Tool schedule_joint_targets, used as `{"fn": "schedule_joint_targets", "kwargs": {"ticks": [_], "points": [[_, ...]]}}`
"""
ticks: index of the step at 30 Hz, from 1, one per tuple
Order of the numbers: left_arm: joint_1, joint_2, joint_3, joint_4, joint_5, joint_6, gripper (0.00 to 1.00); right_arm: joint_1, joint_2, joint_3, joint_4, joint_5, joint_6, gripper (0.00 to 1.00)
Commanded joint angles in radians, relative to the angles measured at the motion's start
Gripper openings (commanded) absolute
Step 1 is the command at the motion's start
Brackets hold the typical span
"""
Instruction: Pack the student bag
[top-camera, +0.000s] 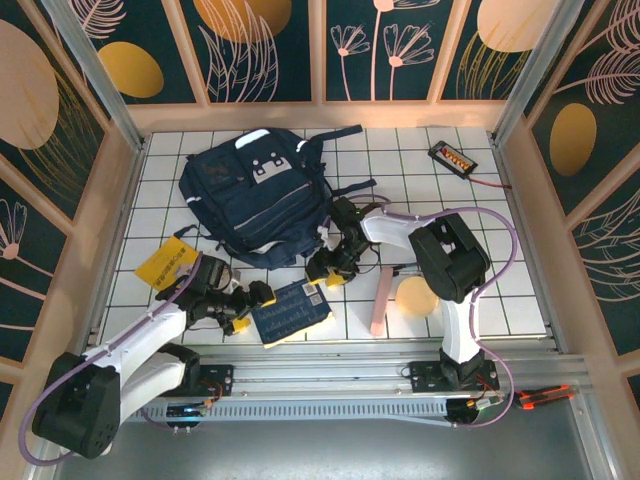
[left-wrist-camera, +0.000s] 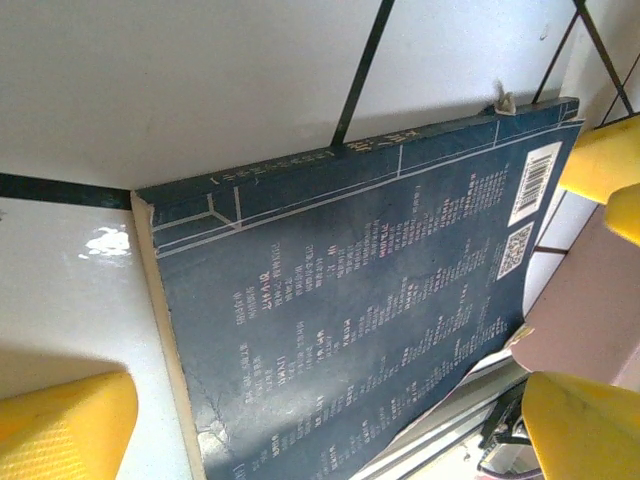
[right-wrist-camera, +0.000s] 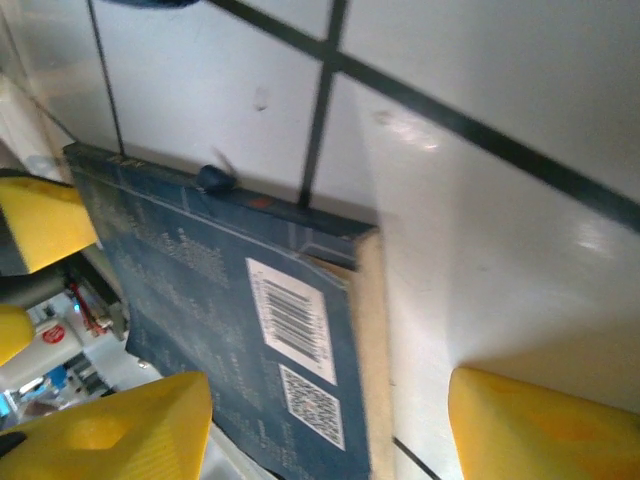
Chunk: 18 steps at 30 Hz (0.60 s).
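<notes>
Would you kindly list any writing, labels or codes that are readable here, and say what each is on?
Navy book back cover: columns of pale print, too small and blurred to read.
Same cover: a barcode and a QR code; digits unreadable.
Yellow flat item: dark print, too small.
Nothing can be quoted.

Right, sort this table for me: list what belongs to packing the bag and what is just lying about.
For the job:
student bag
navy book
yellow booklet, likely to be packed
long pink item and tan disc, likely too

Lying about:
black device at the far right corner of the table
orange-handled item, off the table, near right
</notes>
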Motion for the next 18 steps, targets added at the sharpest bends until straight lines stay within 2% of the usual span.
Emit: {"fn": "schedule_joint_targets", "kwargs": {"ticks": [1, 10, 15, 18], "points": [[-0.004, 0.030, -0.035, 0.009, 0.056, -0.050, 0.99, 0.062, 0.051, -0.046, 0.027, -0.125, -0.015, 0.65], [-0.016, 0.192, -0.002, 0.266, 0.066, -0.122, 0.98, 0.079, 0.033, -0.045, 0.096, -0.216, 0.008, 0.60], [-0.015, 0.250, 0.028, 0.354, 0.081, -0.125, 0.89, 0.075, -0.003, -0.043, 0.117, -0.238, 0.022, 0.51], [-0.015, 0.272, 0.041, 0.369, 0.082, -0.122, 0.89, 0.072, -0.017, -0.053, 0.126, -0.239, 0.026, 0.43]]}}
